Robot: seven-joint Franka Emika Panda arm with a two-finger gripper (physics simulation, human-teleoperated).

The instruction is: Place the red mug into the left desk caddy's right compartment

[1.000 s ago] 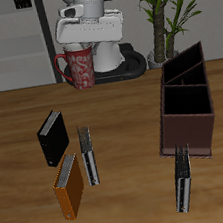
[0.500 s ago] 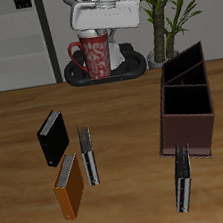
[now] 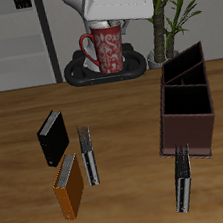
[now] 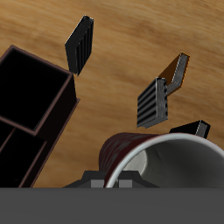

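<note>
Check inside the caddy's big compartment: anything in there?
Nothing shows inside the big compartment of the caddy; it is dark, and its walls hide part of the floor in both views.

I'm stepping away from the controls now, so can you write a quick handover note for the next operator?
Hand: shut on the red mug, carrying it upright in the air at the back of the table.
Left desk caddy: on the table, nothing seen inside; right compartment is empty.
Done: mug picked up and lifted.
Left: carry it across above the right compartment, lower it in, release.
</note>
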